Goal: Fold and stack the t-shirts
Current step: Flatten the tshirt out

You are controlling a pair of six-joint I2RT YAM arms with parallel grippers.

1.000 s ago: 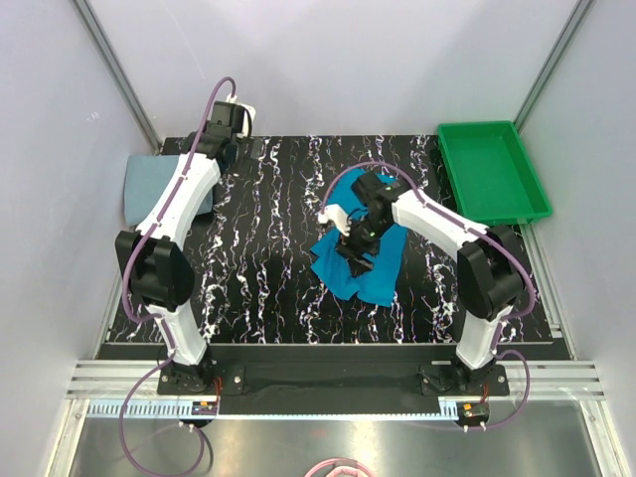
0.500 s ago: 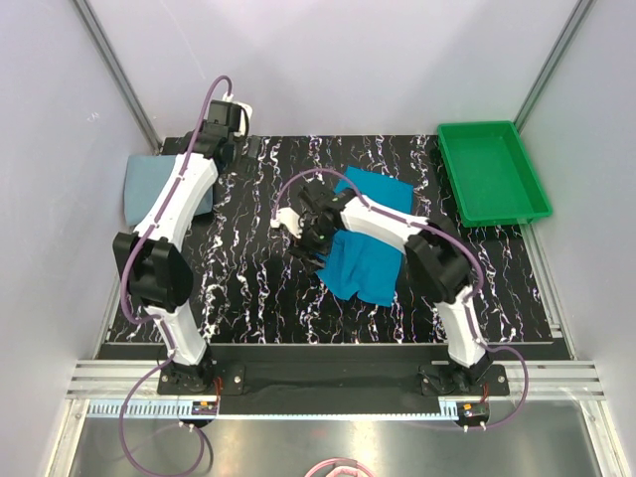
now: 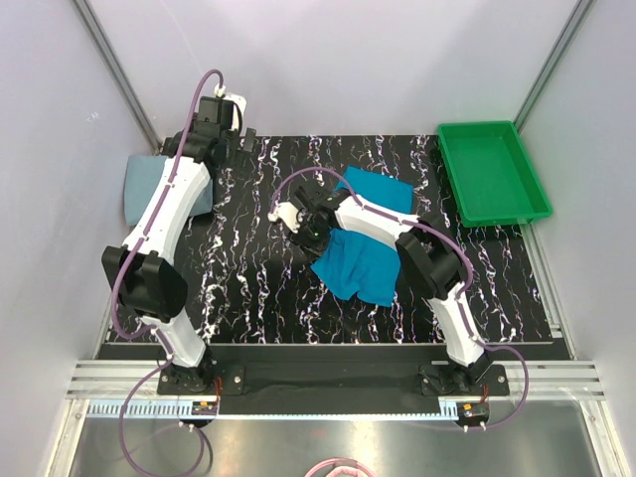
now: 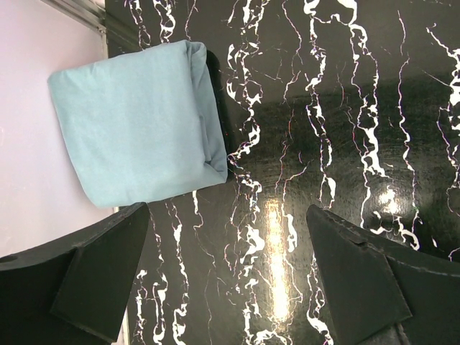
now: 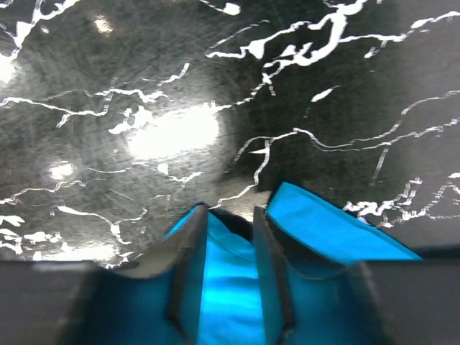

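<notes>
The bright teal-blue t-shirt (image 3: 363, 263) lies partly folded at the table's middle, one flap reaching toward the back. My right gripper (image 3: 301, 221) is at its left edge, closing on a fold of the teal cloth (image 5: 230, 287) that sits between the fingers (image 5: 188, 251), just above the table. The pale grey-blue t-shirt (image 3: 149, 184) lies folded at the far left edge; it also shows in the left wrist view (image 4: 136, 129). My left gripper (image 3: 231, 149) hovers at the back left beside it, open and empty (image 4: 227, 210).
A green plastic tray (image 3: 492, 174) stands at the back right corner. The black marbled table (image 3: 248, 278) has grey walls on the left, back and right. The white piece at the back left is part of the left arm.
My right gripper has moved left and toward the back, coming down open to the teal shirt's edge. The left gripper has shifted slightly toward the back.
</notes>
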